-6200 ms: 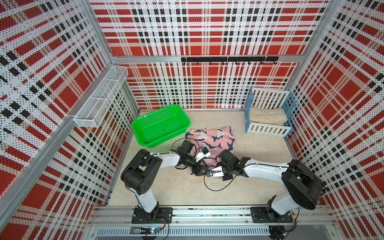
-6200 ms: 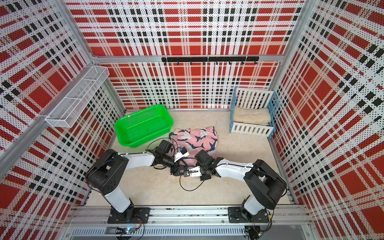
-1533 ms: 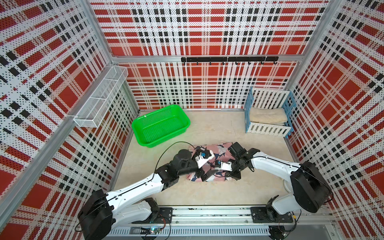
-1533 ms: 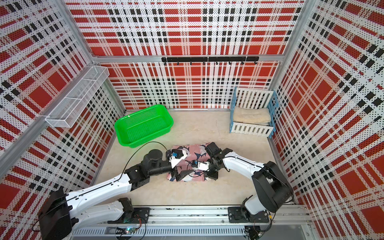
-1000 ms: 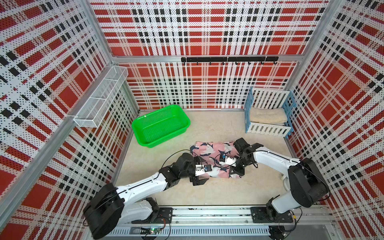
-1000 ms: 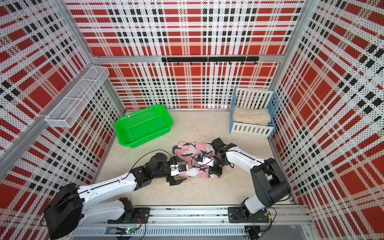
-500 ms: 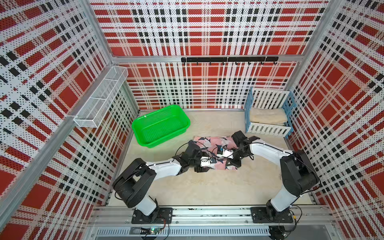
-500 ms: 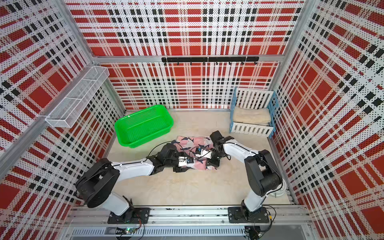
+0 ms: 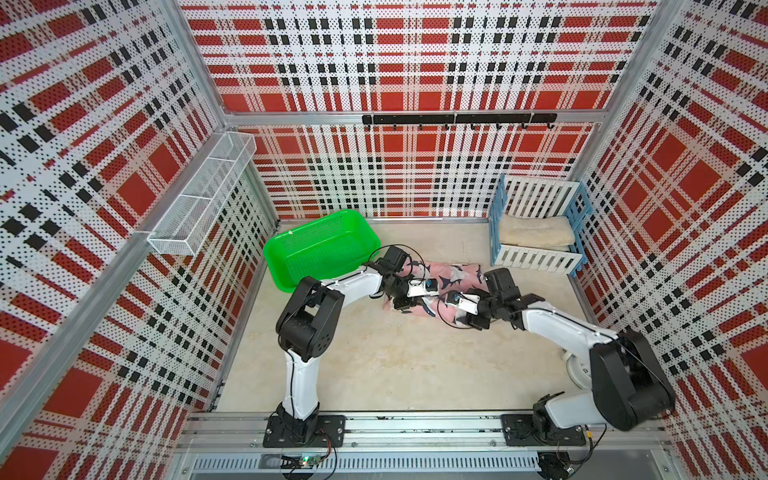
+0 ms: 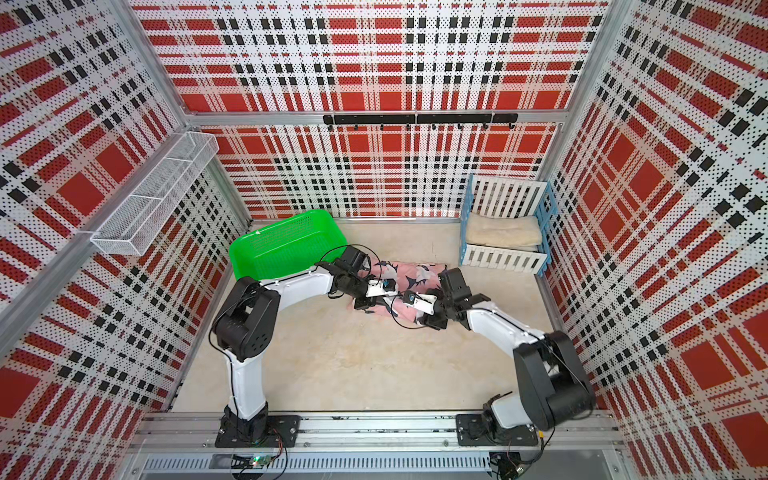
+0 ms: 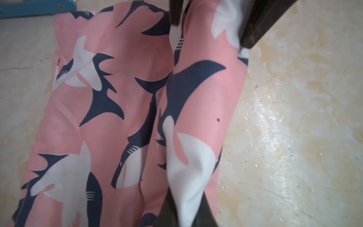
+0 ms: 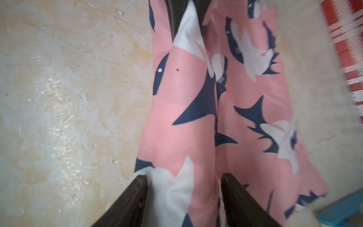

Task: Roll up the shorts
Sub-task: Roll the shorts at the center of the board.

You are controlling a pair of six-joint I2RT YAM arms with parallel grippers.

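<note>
A green basket (image 9: 291, 286) sits at the table's (image 9: 395, 361) rear left corner. Right of it the shorts (image 9: 446, 276) lie part rolled, near the rear edge. The left claw (image 11: 185, 196) seems to pinch a fold at the roll's left end; the right claw (image 12: 183, 176) stands spread astride its right end. A slatted crate (image 9: 536, 259) fills the rear right corner.

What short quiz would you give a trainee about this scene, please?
1. True or false: the shorts lie inside the green basket.
2. Which gripper pinches a fold of them: A) left, B) right?
3. What lies in the slatted crate?
Key: 1 false, they lie outside it; 2 A, the left gripper; 3 a folded beige towel.
</note>
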